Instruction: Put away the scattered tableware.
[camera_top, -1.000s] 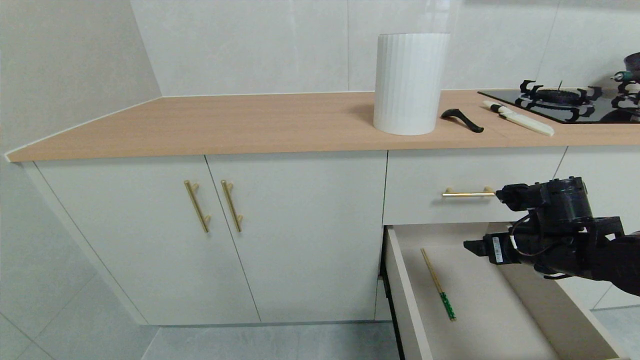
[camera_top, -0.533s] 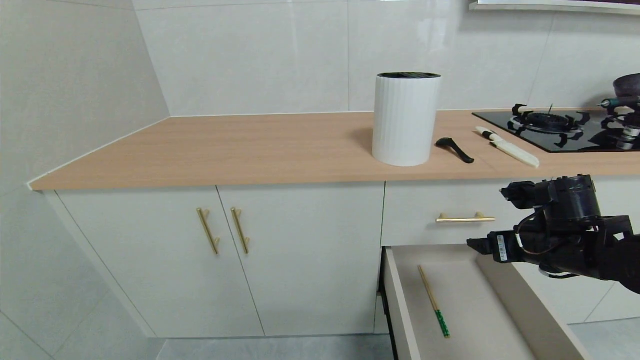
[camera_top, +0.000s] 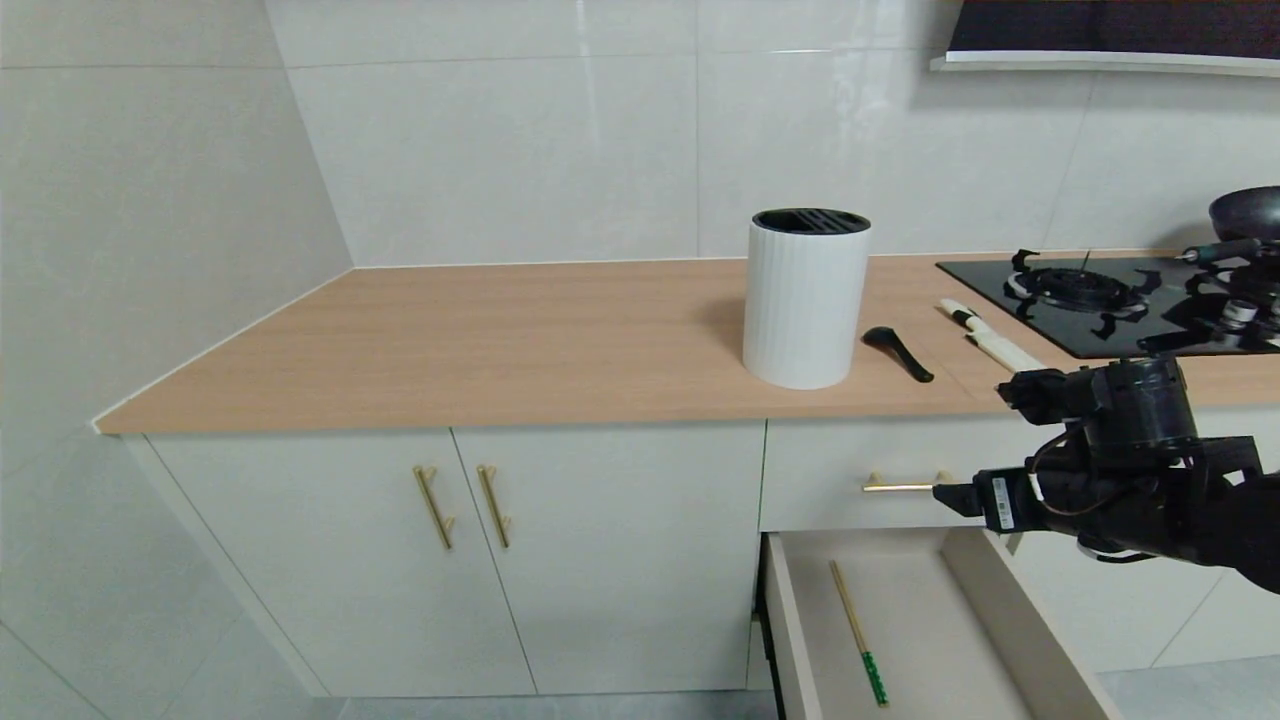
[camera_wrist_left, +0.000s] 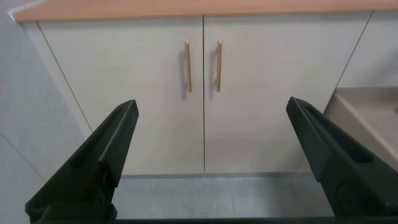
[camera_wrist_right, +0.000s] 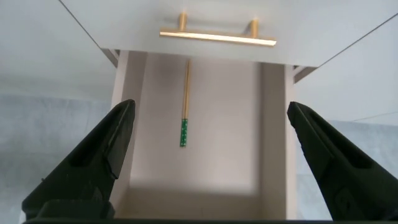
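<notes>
A home kitchen is shown. It is indicated by a wood-look countertop (camera_top: 500, 340) laid over white cabinets (camera_top: 300, 560) with brass handles (camera_top: 433, 507). A tiled wall (camera_top: 500, 150) and a gas hob (camera_top: 1075, 290) set into the counter are also seen.

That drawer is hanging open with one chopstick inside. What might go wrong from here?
The black spoon lies close beside the tall white ribbed holder; a grab there might nudge the holder. The open right gripper hangs over the pulled-out white drawer, whose wall the arm might bump.
</notes>
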